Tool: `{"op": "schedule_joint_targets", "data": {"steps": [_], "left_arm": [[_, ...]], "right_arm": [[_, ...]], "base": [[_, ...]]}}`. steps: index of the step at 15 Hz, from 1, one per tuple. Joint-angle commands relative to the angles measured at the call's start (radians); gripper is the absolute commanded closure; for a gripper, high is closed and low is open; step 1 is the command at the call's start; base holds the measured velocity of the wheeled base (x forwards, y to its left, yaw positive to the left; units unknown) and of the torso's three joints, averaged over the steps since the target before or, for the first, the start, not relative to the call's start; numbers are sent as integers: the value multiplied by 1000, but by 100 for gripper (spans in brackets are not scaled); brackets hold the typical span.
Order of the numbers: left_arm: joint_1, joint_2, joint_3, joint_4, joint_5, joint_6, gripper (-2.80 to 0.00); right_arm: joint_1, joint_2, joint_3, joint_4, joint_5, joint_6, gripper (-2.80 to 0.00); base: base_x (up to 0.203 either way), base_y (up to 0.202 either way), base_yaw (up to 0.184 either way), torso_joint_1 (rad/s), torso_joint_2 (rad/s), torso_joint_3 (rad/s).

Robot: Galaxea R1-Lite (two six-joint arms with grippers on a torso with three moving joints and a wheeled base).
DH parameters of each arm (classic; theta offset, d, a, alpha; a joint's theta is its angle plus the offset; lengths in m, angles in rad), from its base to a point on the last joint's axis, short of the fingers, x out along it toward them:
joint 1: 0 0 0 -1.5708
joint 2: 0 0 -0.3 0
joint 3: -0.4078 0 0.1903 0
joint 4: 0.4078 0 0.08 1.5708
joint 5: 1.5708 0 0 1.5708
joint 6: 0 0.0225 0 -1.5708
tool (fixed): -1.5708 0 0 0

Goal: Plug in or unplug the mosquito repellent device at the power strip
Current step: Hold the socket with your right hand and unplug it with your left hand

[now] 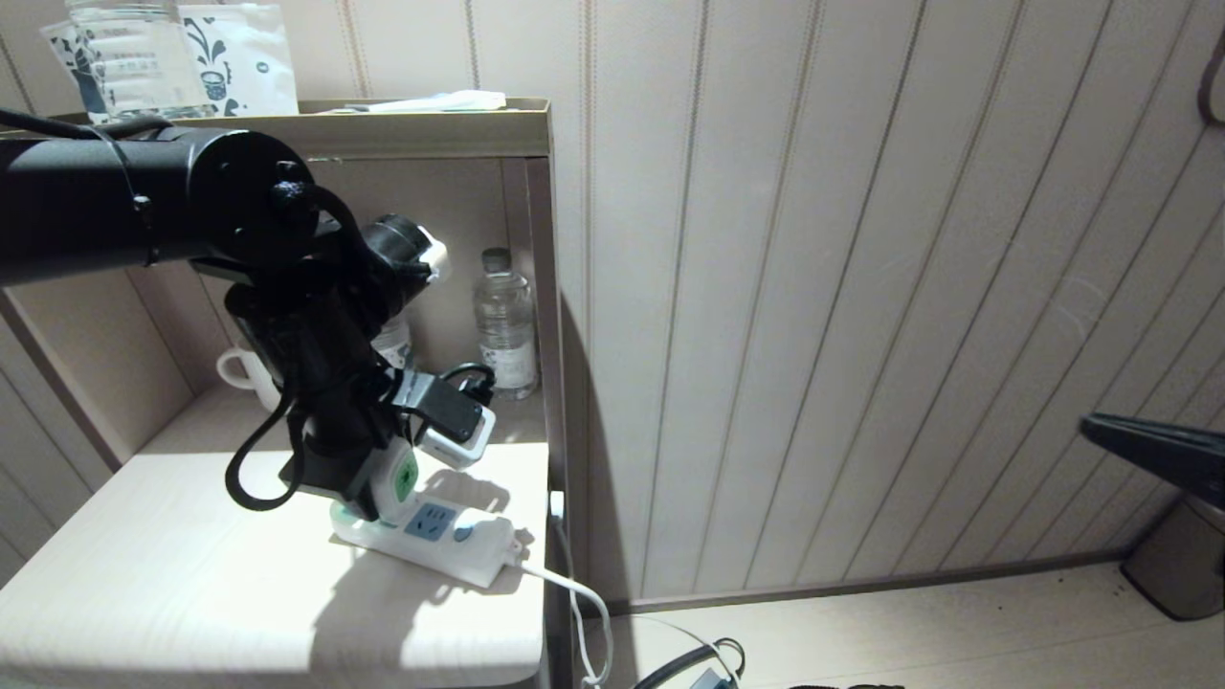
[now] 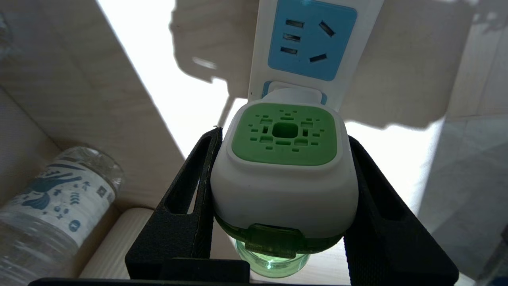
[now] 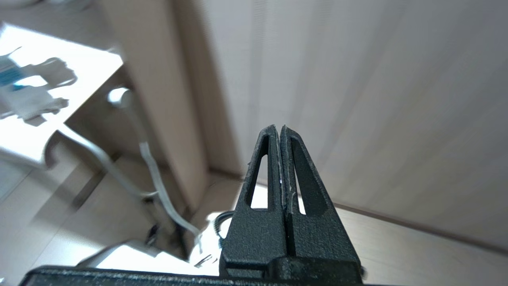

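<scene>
The mosquito repellent device (image 2: 283, 159), a white rounded-square head with a green vented centre over a green bottle, stands on the power strip (image 2: 313, 39) with its back against a socket. The blue socket beside it is free. My left gripper (image 2: 283, 135) is shut on the device's head, one black finger pressed on each side. In the head view the device (image 1: 403, 478) shows under the left arm, on the power strip (image 1: 450, 547) that lies on the bedside table (image 1: 144, 574). My right gripper (image 3: 279, 128) hangs shut and empty near the wall, far right.
A clear water bottle (image 1: 504, 321) and a white mug (image 1: 244, 373) stand in the niche behind the strip. The strip's white cable (image 1: 574, 593) drops over the table's right edge to the floor. A cabinet side wall (image 1: 541, 287) borders the niche. A bin (image 1: 1182, 565) stands at the far right.
</scene>
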Motion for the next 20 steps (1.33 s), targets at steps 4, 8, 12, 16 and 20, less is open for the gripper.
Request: {"op": "schedule_joint_targets", "data": {"steps": [4,8,12,16,20], "left_arm": [[-4,25,5,-9,1,6,0],[-15,39,11,-13,2,6,0],[-18,30,15,-11,8,9,0],[-19,14,59,-14,4,6,0],[-21,0,86,-14,4,8,0]], "right_arm": [[289,655,-183,-240,-106,22,0],[451,949,-383,-352,-143,90,0],[554,1065,-513,-401,-153,106,0],[565,1062,-519,-399,-138,140,0],[568,1069,-556,-376,-69,150,0]], "base": [[0,0,0,0,0,0],[0,0,0,0,0,0],[0,0,0,0,0,0],[0,0,0,0,0,0],[0,0,0,0,0,0]]}}
